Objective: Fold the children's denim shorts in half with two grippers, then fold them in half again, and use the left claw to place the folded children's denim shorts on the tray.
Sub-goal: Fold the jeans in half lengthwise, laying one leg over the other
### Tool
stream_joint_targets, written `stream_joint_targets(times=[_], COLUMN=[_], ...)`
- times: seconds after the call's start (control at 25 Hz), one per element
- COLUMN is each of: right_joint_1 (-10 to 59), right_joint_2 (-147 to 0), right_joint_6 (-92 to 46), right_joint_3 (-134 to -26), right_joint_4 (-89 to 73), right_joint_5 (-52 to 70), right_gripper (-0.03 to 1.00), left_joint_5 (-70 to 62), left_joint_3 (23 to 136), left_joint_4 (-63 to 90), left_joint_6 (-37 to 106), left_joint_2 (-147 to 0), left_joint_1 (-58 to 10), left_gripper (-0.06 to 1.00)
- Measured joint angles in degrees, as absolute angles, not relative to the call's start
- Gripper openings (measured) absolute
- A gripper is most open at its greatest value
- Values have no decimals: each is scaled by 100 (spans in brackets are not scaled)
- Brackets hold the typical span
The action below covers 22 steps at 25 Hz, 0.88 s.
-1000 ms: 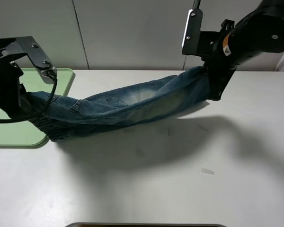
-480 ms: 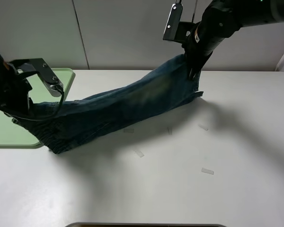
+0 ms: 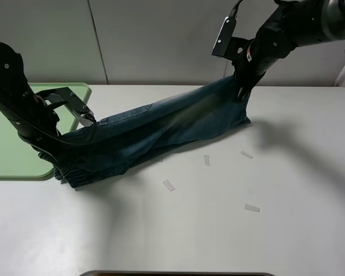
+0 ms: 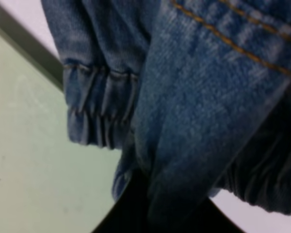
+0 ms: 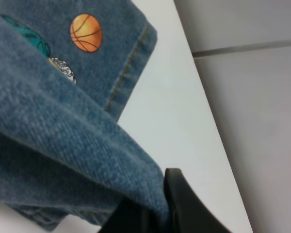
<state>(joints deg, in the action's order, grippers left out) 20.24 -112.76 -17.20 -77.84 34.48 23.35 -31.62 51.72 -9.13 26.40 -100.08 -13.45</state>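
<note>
The children's denim shorts [image 3: 161, 129] hang stretched between my two grippers across the white table, sagging onto it in the middle. My left gripper [image 3: 53, 148] is shut on the gathered waistband end [image 4: 102, 131], low, beside the tray [image 3: 11, 155]. My right gripper [image 3: 241, 86] is shut on the leg-hem end, lifted at the back right. The right wrist view shows the denim [image 5: 63, 145] pinched in the black fingers [image 5: 184, 204], with a basketball patch [image 5: 86, 32] on the leg. The pale-green tray also shows in the left wrist view [image 4: 34, 165].
Several small white paper scraps [image 3: 169, 185] lie on the table in front of the shorts. A grey panelled wall [image 3: 149, 40] stands behind the table. A dark edge [image 3: 172, 273] shows at the table's front.
The left gripper has moved right and lower with the waistband end. The right gripper swung left and up, then settled slightly right and lower. The shorts now lie flatter on the table.
</note>
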Motion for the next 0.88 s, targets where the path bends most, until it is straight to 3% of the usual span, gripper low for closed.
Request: stream_joint_targets(times=[0.88], right_joint_1=[2062], right_joint_2=[-11985], right_joint_6=[-2327], right_joint_3=[-7801], right_joint_4=[3778], right_joint_5=[1748], right_gripper=[0], left_joint_5=[-2743], left_joint_3=[5172], left_joint_4=[-1000], left_joint_6=[2539], left_joint_2=[-10015], left_joint_1=[-1318], left_gripper=[9])
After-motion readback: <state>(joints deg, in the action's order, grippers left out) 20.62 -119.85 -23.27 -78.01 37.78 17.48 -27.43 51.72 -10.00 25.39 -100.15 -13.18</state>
